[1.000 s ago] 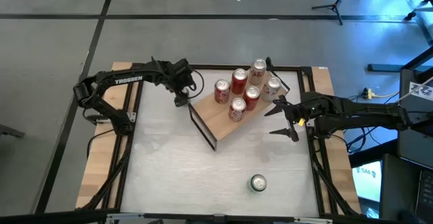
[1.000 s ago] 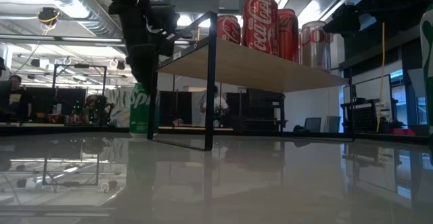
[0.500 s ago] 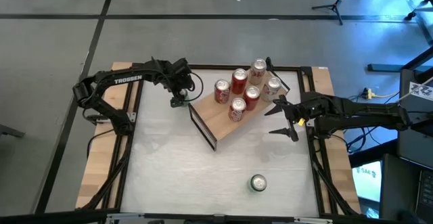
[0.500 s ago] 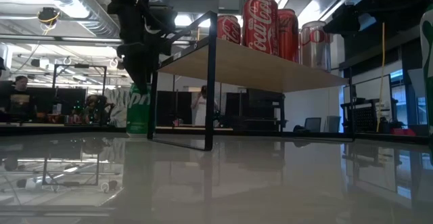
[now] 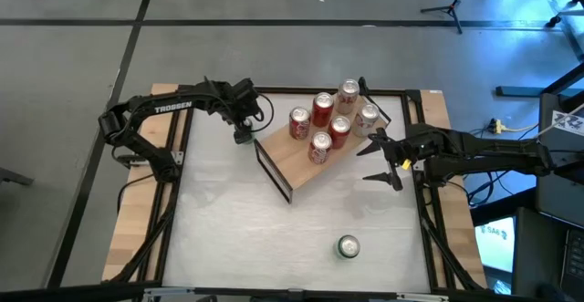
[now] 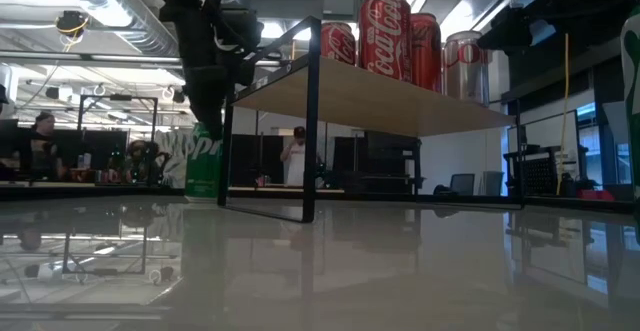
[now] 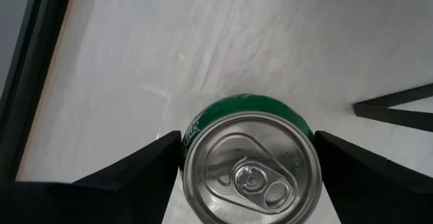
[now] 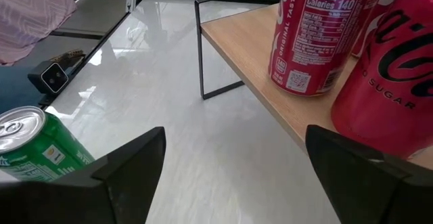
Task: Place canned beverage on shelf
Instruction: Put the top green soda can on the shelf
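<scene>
Left gripper sits over a green can at upper centre-left of the high view, beside the shelf; its fingers flank the can, whether gripping cannot be told. Right gripper, centre-right, stands open and empty. Six cans stand on the shelf. Another green can stands lower centre-right.

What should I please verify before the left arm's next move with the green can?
1. Left gripper centred over green can: ok.
2. Green can upright on the table: ok.
3. Green can securely held: cannot tell.
4. Bare space left on the shelf: ok.
5. Right gripper beside the shelf, jaws open and empty: ok.
</scene>
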`<state>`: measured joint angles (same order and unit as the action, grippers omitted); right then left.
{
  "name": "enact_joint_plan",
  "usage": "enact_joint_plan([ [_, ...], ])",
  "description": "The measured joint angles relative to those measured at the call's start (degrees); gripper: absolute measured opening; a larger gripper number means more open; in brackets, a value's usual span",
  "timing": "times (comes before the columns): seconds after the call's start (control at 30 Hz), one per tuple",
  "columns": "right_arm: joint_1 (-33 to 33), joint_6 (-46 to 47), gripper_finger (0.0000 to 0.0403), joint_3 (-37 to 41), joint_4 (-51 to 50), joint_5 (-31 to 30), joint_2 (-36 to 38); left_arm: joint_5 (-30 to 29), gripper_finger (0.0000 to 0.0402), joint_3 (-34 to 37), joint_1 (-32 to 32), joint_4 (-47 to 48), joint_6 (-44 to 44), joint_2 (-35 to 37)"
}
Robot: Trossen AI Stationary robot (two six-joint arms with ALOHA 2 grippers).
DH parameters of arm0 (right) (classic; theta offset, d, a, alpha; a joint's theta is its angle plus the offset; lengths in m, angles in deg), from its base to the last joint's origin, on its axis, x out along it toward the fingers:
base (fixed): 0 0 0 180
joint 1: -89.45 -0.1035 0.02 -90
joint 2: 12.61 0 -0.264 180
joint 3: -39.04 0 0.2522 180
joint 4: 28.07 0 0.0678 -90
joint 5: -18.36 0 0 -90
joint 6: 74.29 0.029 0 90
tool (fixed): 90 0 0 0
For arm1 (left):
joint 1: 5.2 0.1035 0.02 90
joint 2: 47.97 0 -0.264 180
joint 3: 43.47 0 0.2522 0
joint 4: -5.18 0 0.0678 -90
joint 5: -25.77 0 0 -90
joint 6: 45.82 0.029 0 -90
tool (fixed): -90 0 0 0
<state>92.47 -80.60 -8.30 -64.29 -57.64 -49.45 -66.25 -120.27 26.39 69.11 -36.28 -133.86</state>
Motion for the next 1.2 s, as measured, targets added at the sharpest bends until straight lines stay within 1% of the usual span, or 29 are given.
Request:
enact_joint_plan([
  [0.3,-0.01,0.02,0.0349,0.0,0.0,0.0,0.0,-0.04,0.031,0.0,0.0,-0.1,-0.09,-0.02],
  [0.4,0.0,0.02,0.0349,0.0,0.01,-0.01,0.01,-0.18,0.031,0.0,0.0,-0.15,-1.69,-0.04],
  [0.53,-0.01,0.02,0.0349,0.0,0.0,-0.01,0.0,-0.37,0.0293,0.0,0.0,-0.21,-4.79,-0.04],
  [0.7,-0.01,0.02,0.0349,0.0,0.0,-0.02,0.0,-0.34,0.0268,0.0,0.0,-0.22,-4.95,-0.02],
  [0.87,0.0,0.02,0.0349,0.0,0.0,-0.02,0.0,-0.2,0.0267,-0.01,-0.01,-0.21,-5.0,0.33],
  [1.0,0.01,0.02,0.0349,0.0,0.01,-0.02,0.0,-0.13,0.0267,-1.47,0.0,1.12,-6.07,0.22],
  [1.13,0.01,0.02,0.0349,0.0,0.01,-0.03,0.0,0.0,0.0267,-4.54,0.0,0.81,-6.17,0.22],
  [1.2,-0.01,0.02,0.0349,0.0,0.0,-0.03,0.0,-0.02,0.0267,-6.37,0.0,2.31,-6.2,0.22],
])
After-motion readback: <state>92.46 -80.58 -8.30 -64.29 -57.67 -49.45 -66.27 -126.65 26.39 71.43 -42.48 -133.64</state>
